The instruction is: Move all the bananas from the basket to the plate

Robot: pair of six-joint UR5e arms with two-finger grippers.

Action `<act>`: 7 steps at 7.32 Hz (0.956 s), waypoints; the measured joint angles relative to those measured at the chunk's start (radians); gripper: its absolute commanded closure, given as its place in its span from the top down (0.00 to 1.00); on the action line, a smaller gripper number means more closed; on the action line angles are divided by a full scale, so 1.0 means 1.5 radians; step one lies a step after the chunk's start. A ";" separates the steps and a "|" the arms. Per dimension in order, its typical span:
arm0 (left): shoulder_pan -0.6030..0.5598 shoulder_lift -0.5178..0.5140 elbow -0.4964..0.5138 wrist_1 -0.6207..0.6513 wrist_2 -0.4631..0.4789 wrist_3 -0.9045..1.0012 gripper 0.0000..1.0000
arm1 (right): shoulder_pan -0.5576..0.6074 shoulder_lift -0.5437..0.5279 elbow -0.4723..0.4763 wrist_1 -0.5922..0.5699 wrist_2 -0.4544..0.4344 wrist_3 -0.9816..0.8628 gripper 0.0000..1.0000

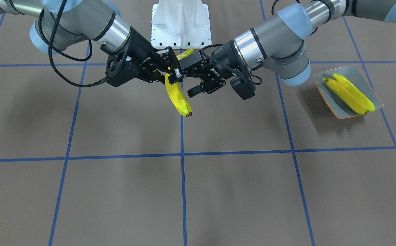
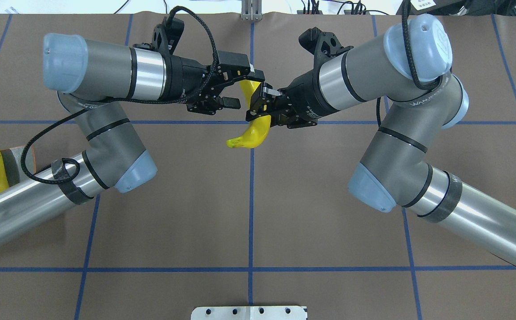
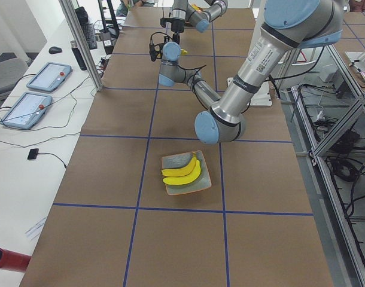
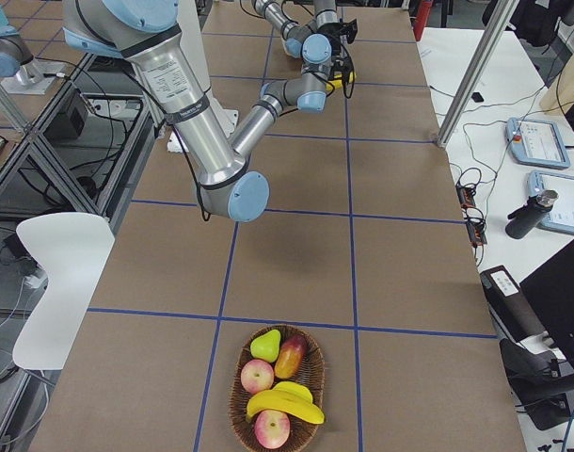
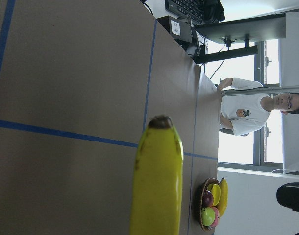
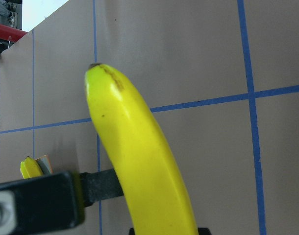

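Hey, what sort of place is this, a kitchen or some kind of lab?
Most likely a robotics lab: a left arm and right arm work over a brown table gridded with blue tape, with touchscreen pendants on a side bench.

The bench (image 1: 116, 191) is a long brown surface, marked into large squares by blue tape lines (image 1: 182, 155). Toward the robot's left end a square grey-green plate (image 1: 360, 77) with an orange rim rests inside one square (set askew to the grid). A wicker basket (image 4: 234, 405) stands at the opposite end, well apart from it. A white mounting base (image 1: 181, 24) sits at the robot's edge.
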State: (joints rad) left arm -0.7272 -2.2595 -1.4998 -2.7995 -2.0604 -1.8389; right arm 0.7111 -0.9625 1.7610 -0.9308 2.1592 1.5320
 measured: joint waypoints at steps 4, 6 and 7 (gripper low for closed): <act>0.004 -0.005 0.008 0.000 0.008 -0.008 0.47 | -0.001 0.002 0.006 0.001 -0.001 0.000 0.00; 0.006 -0.005 0.009 0.000 0.011 -0.013 0.00 | 0.000 0.002 0.006 0.012 -0.001 0.001 0.72; 0.006 -0.005 0.009 0.000 0.011 -0.014 0.00 | -0.001 0.002 0.006 0.018 0.000 0.002 1.00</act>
State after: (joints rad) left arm -0.7175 -2.2666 -1.4865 -2.7994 -2.0432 -1.8598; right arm 0.7102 -0.9595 1.7697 -0.9042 2.1585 1.5352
